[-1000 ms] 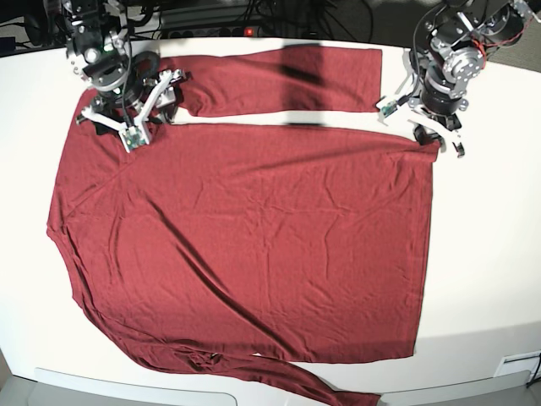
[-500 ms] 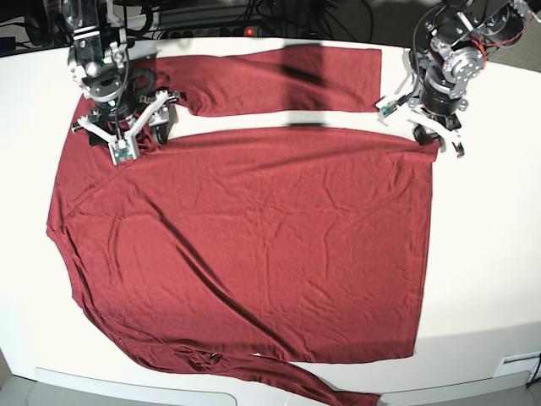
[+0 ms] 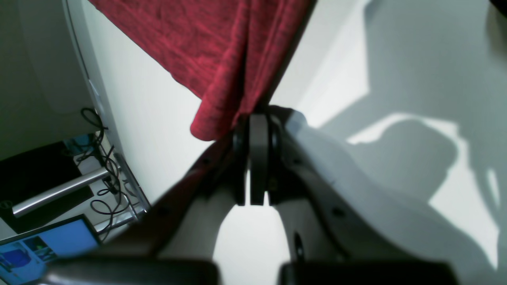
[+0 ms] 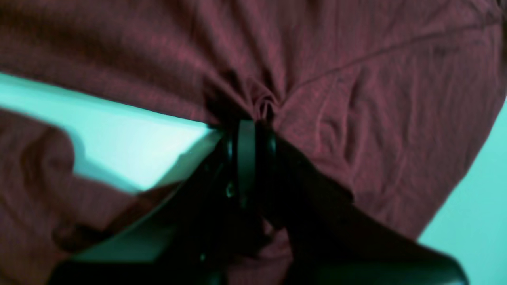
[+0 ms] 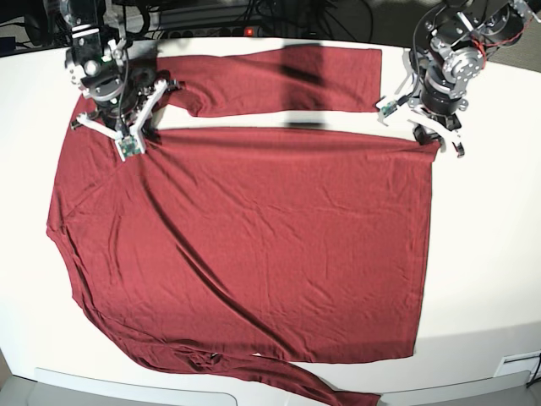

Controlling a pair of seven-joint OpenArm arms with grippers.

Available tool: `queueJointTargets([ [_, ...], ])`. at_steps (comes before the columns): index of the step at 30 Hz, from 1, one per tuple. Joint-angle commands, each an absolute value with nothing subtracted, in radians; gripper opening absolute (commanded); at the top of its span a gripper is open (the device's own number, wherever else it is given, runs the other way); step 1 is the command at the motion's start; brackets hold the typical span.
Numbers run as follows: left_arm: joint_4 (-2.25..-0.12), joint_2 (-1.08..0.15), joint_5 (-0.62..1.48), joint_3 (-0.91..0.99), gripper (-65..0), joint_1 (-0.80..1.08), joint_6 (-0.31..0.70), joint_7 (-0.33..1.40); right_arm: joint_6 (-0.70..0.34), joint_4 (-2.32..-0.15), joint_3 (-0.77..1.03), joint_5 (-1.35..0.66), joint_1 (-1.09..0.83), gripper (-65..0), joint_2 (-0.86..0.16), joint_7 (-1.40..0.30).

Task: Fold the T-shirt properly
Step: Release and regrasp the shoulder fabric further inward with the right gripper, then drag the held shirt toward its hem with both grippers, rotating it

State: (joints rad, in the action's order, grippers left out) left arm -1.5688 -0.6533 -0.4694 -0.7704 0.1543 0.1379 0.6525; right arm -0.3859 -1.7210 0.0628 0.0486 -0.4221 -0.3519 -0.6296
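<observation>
— Base view: where's the thin maroon long-sleeved knit T-shirt (image 5: 245,237)?
— Spread flat on the white table (image 5: 482,254).
— And the arms?
— Both bent down over its far edge: right gripper (image 4: 253,114) clamped on bunched underarm fabric, left gripper (image 3: 253,118) pinching the hem corner.

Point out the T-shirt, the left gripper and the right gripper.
T-shirt (image 5: 254,237): base view, middle of the body panel.
Left gripper (image 3: 257,118): left wrist view, closed fingertips pinching the shirt's corner.
Right gripper (image 4: 249,122): right wrist view, closed fingertips on bunched fabric.
</observation>
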Motion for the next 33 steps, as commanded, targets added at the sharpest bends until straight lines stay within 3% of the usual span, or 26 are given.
queueJointTargets([
  [1,-1.555,-0.666,-0.316,-0.784,-65.0,0.19,0.3,0.734,-0.385,-1.758,0.065,0.049,-0.424,-65.0,-0.364,-0.651],
  [8,-1.666,-0.7,-0.331,-0.765,-65.0,0.173,0.293,0.737,-0.385,-1.836,0.065,0.041,-0.412,-65.0,-0.365,-0.661],
  [33,-1.671,-0.701,-0.253,-0.765,-65.0,-0.078,0.276,0.837,-0.382,-1.836,0.065,-0.031,-0.221,-65.0,-0.365,-0.708],
])
